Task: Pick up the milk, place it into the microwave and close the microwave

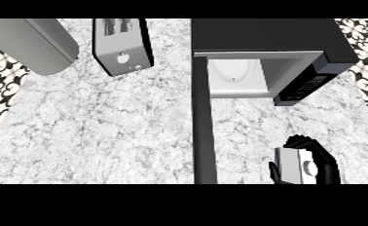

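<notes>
Counter: a white and grey marbled counter [101,122] fills most of the head view, seen from steeply above.
Microwave: a black microwave [269,35] stands at the upper right of the counter, its front facing the lower edge of the view.
Microwave inside: the opening shows a pale, lit cavity with a round white plate [236,71] lying on its floor.
Microwave door: the door [204,122] is swung fully open; it shows as a long dark bar running from the microwave's left front corner down to the lower edge of the view.
Control panel: a dark panel with small pale buttons [307,86] sits on the right of the microwave's front.
Milk: the milk carton [293,164], pale grey and white, is near the lower right corner, to the right of the open door and in front of the microwave, well apart from the opening. It is outside the microwave.
Right hand: the black right hand [327,164] is curled round the milk carton, with fingers over its top and right side and the thumb on its left side.
Left hand: does not show in the view.
Toaster: a silver toaster [122,45] with black sides stands at the upper left centre, slots upward, tilted slightly.
Grey object: a large smooth grey rounded object [36,42] lies at the upper left corner; what it is cannot be told.
</notes>
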`<state>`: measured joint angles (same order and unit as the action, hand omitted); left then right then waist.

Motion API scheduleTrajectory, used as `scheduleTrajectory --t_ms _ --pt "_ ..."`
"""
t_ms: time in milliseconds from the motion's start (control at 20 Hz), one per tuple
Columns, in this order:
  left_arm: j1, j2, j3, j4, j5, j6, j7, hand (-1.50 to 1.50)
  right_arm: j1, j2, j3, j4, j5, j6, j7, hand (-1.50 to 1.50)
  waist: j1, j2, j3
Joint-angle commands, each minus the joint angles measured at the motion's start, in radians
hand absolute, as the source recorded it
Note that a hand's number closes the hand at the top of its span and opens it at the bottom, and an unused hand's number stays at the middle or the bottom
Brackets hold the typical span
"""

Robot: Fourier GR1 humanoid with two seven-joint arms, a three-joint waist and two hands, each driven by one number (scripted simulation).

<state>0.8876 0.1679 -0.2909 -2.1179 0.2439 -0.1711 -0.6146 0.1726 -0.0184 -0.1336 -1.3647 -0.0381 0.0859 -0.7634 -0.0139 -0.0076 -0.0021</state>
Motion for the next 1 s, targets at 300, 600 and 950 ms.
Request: scheduleTrajectory --t_ms 300,600,950 --pt "-0.034 0.019 0.056 0.044 0.054 -0.025 -0.014 -1.50 0.008 0.018 0.201 -0.265 -0.044 -0.184 0.202 1.50 0.018 0.007 0.002" --pt "0.017 0.025 0.042 0.001 0.039 -0.014 -0.009 -1.50 -0.105 0.018 0.236 -0.247 0.034 -0.295 0.337 1.50 0.023 0.007 0.002" --pt "0.013 0.044 0.069 0.027 0.061 -0.047 -0.020 -1.50 -0.352 0.018 0.169 0.102 0.087 -0.416 0.306 1.50 0.033 0.010 0.003"
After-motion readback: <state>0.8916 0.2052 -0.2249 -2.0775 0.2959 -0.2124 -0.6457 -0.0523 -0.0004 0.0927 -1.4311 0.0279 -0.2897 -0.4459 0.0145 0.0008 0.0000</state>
